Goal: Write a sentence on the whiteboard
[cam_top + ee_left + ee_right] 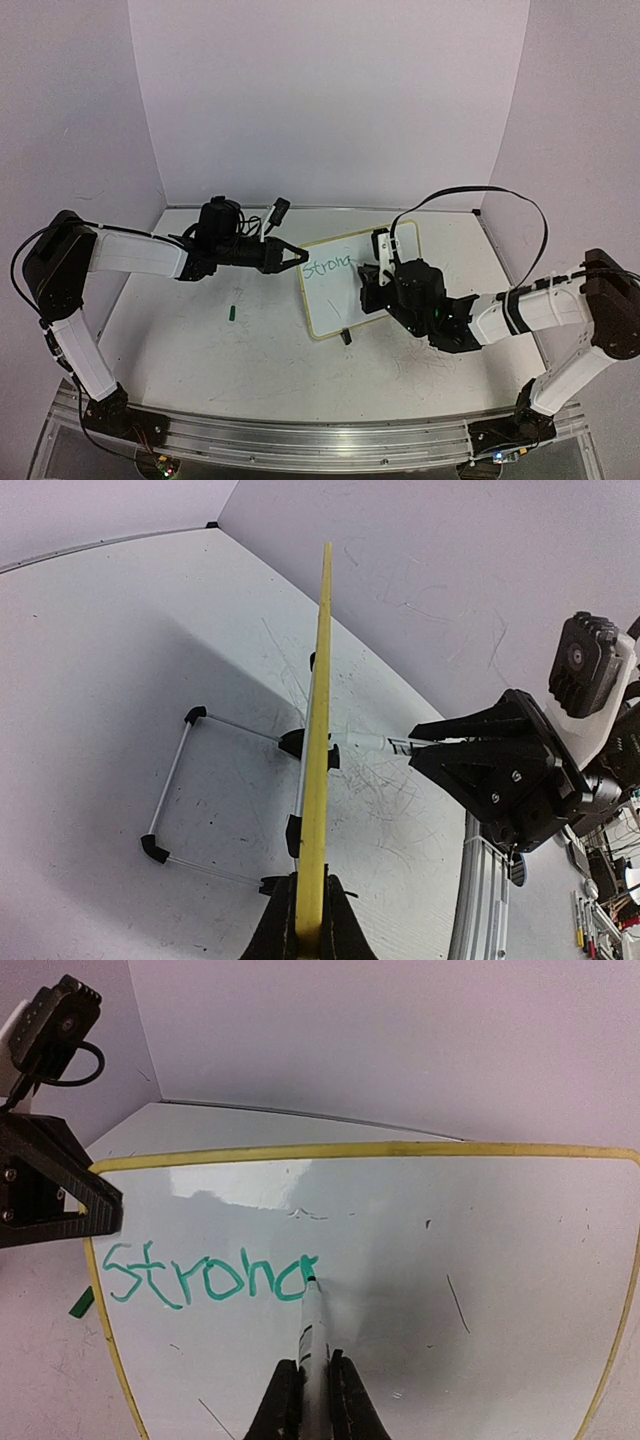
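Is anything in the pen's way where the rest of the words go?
Nothing visible. The marker touches the whiteboard after the green letters; the board beyond it is bare but for faint marks. The left gripper clamps the edge by the first letter.

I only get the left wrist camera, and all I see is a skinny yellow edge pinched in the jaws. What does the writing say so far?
Observer: In the right wrist view, the green letters on the whiteboard read "Stron", then a round letter not yet finished at the marker tip.
Operator: Is there room for more words?
Observer: Yes. The board is bare to the right of the word and below it, apart from a few faint stray marks.
Operator: Is anything lying around that I can't see?
Observer: A small green piece lies on the table to the left of the board. I cannot tell whether it is the cap.
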Controlling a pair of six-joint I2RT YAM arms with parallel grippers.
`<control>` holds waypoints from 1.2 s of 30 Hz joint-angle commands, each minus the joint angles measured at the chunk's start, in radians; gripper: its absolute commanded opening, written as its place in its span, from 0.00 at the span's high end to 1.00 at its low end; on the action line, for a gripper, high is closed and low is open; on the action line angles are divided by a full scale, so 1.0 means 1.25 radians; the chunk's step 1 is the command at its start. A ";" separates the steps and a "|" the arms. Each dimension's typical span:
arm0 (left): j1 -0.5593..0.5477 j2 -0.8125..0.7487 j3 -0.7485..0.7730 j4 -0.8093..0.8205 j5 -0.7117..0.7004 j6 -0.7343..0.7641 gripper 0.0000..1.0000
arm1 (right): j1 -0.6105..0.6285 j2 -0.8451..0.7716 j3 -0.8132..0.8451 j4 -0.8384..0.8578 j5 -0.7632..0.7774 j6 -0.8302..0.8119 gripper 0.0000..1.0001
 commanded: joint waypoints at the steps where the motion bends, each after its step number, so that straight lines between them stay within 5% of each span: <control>1: -0.003 -0.050 0.014 0.027 0.001 0.029 1.00 | 0.001 -0.010 -0.022 -0.051 0.006 0.020 1.00; 30: -0.003 -0.047 0.014 0.026 0.000 0.030 1.00 | 0.033 0.016 0.049 -0.039 -0.029 -0.014 1.00; 36: -0.003 -0.050 0.001 0.025 -0.015 0.035 1.00 | 0.031 -0.139 0.013 -0.034 -0.041 -0.037 1.00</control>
